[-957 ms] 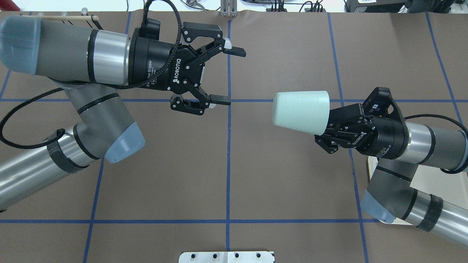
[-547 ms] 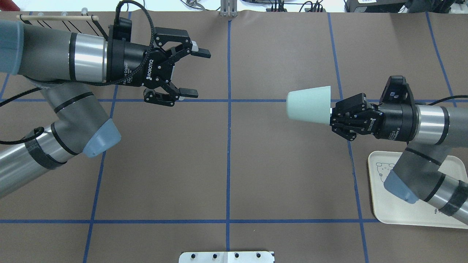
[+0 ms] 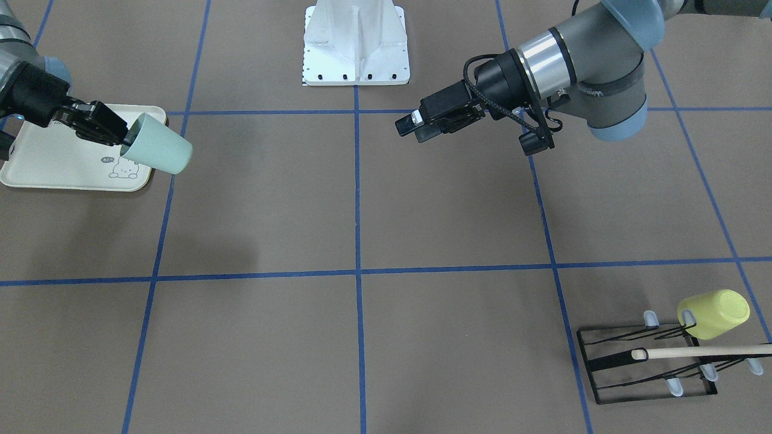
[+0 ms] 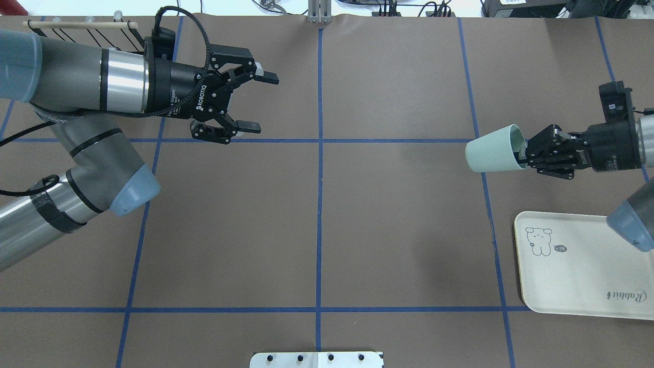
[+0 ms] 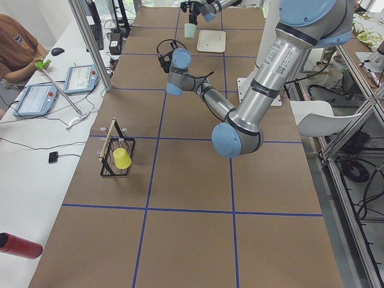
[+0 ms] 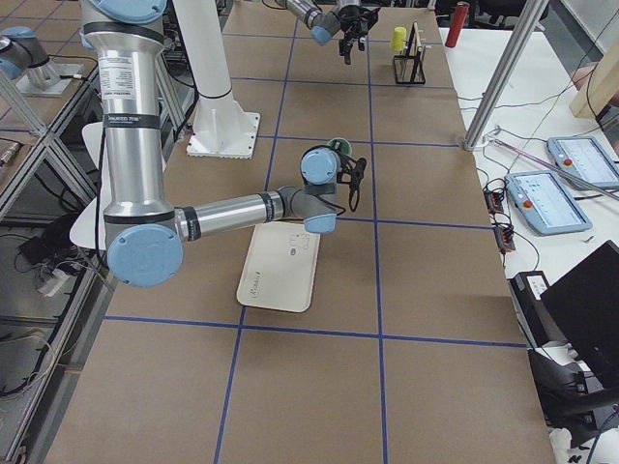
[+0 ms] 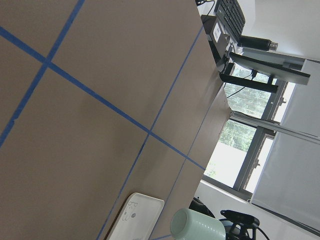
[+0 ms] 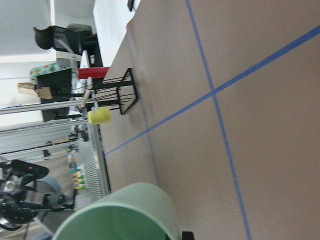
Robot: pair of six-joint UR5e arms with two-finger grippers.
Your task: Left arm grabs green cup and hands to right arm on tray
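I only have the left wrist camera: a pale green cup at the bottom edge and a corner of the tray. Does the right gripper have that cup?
Observer: Yes. In the overhead view the right gripper is shut on the rim of the green cup. The cup is held sideways, with its base pointing toward the middle of the table.
Operator: And my own gripper, open or shut? It isn't in my picture.
Observer: The left gripper is open and holds nothing. It is over the left half of the table, well apart from the cup.
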